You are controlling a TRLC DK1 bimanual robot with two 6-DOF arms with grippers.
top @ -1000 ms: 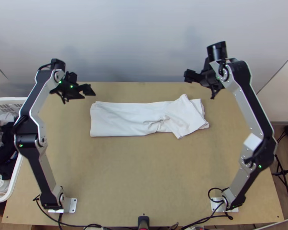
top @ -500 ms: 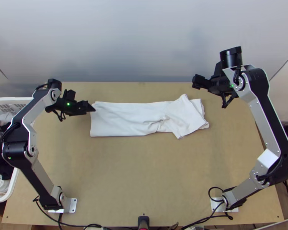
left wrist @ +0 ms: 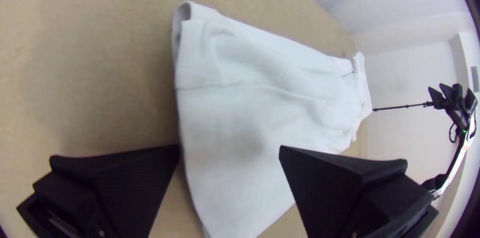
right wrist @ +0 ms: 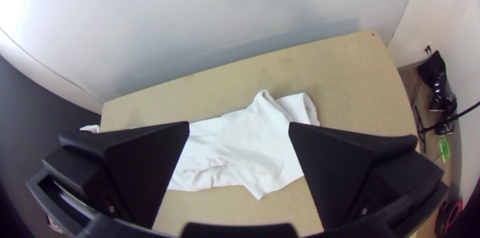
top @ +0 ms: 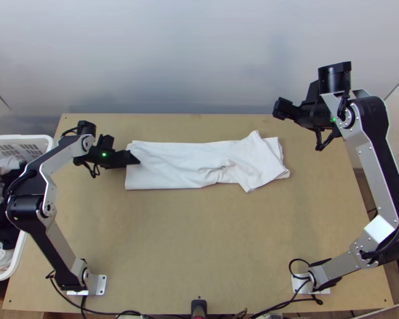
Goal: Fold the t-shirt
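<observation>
- shirt (top: 178,165) on table (top: 199,239): long strip, right end bunched askew.
- left tool (top: 133,158), wide, has moved over its left end; right tool (top: 284,109), also wide, has drawn outward. left-end fold likely next (my guess).
- left wrist view resolves a looped fold (left wrist: 184,13); top view flattens it.

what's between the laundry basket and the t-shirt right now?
The left arm with its gripper, over the table; the fingertips overlap the end of the t-shirt nearer the laundry basket. Top view shows it.
</observation>
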